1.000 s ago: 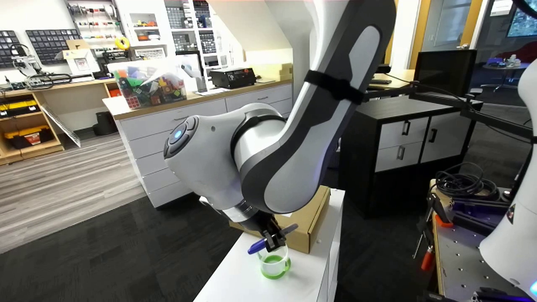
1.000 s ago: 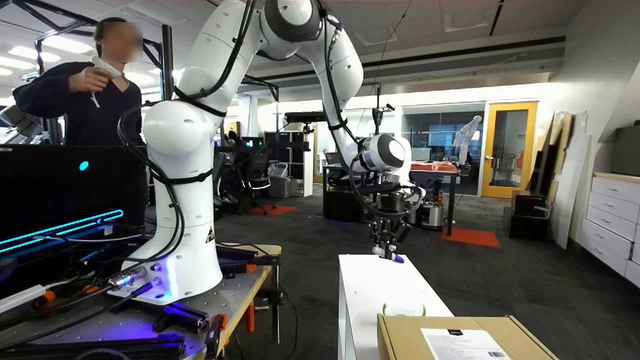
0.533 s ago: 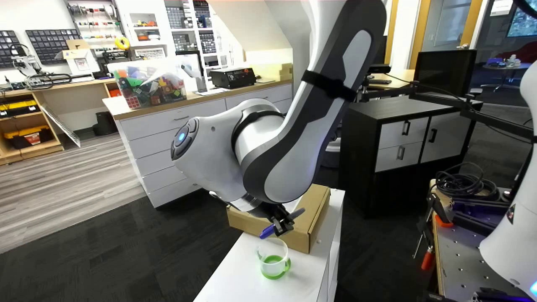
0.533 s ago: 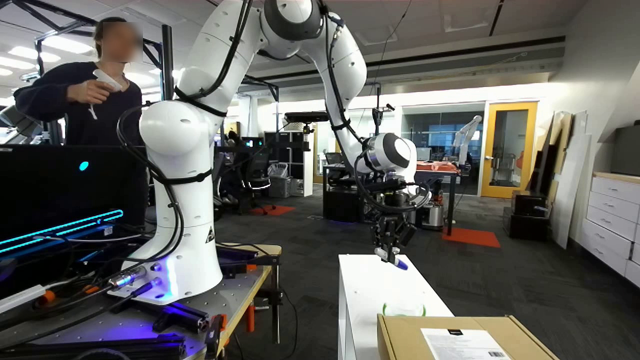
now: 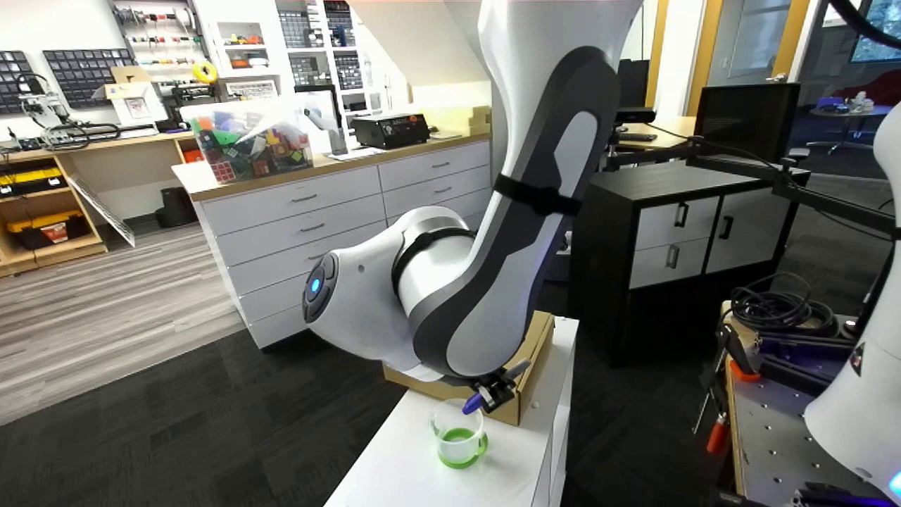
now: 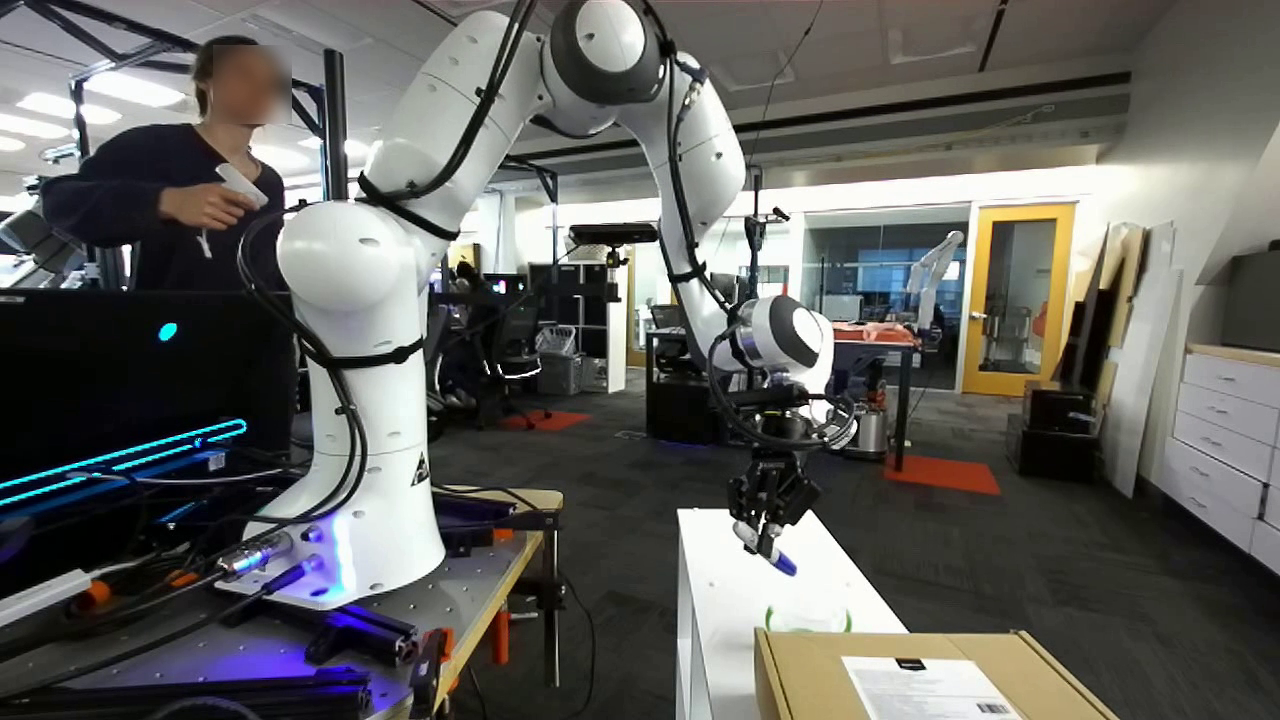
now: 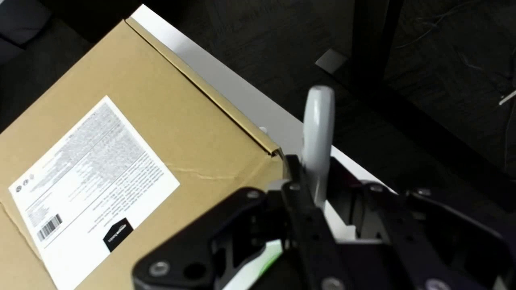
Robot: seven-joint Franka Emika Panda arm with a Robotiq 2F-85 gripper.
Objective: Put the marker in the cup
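The marker has a blue tip and a pale grey body; it also shows in an exterior view. My gripper is shut on its middle, with the blue end tilted down and the grey end up. The cup is translucent with a green base and handle, upright on the white cabinet top. In an exterior view the blue tip overlaps the cup's rim; in an exterior view the tip is above the cup, apart. Only a green sliver shows in the wrist view.
A brown cardboard box with a white label lies on the cabinet top right beside the cup; it also shows in an exterior view. The cabinet's long edge drops to the dark floor. A person stands behind the robot base.
The gripper, holding the marker, rose off the cup's front, moved right in an exterior view, then came lower. The marker's blue end has tipped further down. Cup and box have not moved.
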